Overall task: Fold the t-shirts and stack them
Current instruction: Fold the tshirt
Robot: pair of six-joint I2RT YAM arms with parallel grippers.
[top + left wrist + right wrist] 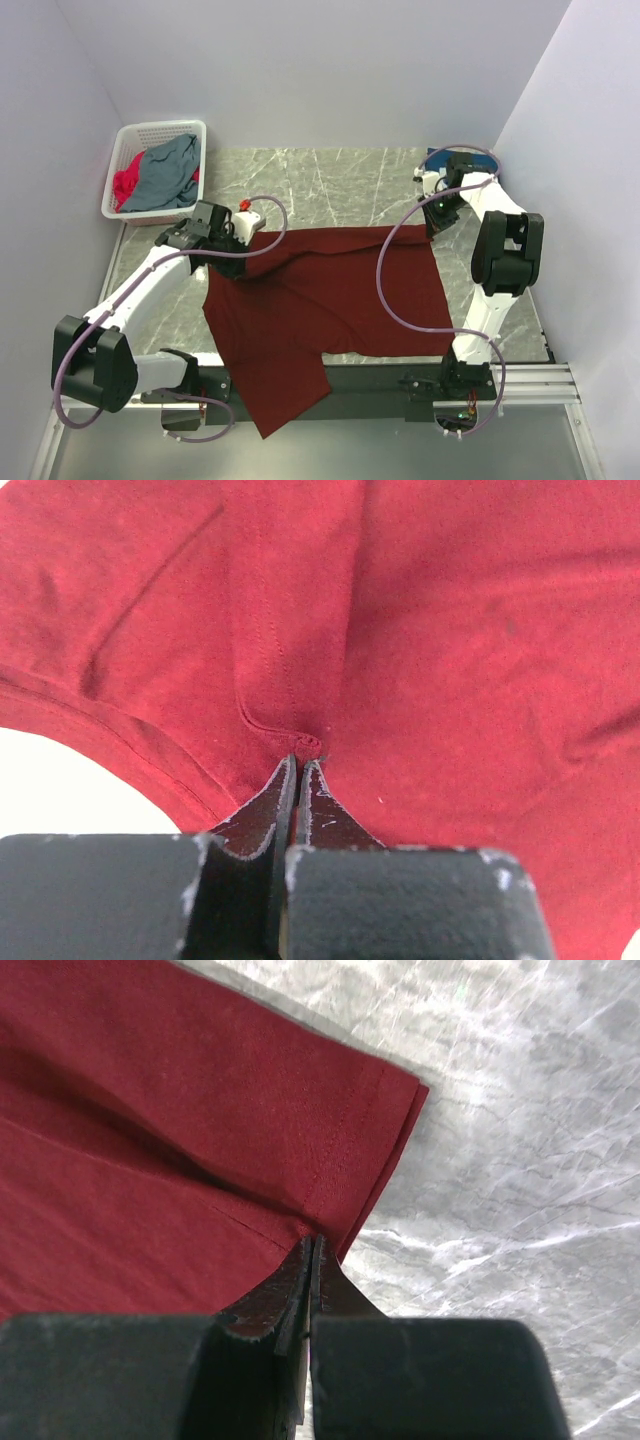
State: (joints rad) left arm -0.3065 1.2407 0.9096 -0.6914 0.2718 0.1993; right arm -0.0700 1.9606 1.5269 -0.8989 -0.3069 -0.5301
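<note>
The maroon t-shirt [340, 300] lies spread on the marble table [340, 180], near end drooping over the edge. It looks soft and limp (it'll sag wherever unsupported). The left gripper [300, 765] pinches a seamed fold and the right gripper [312, 1245] pinches a hemmed corner — sensible holds, I'd say.

A white lattice basket [165, 127] stands in the upper left of the frame, at the left corner of the grey marbled desk [340, 185], close against the pale wall [300, 70]. A metal rail [530, 380] runs along the bottom.

Basket [160, 127] far-L corner; tabletop [330, 185] past shirt [330, 290] free.
</note>
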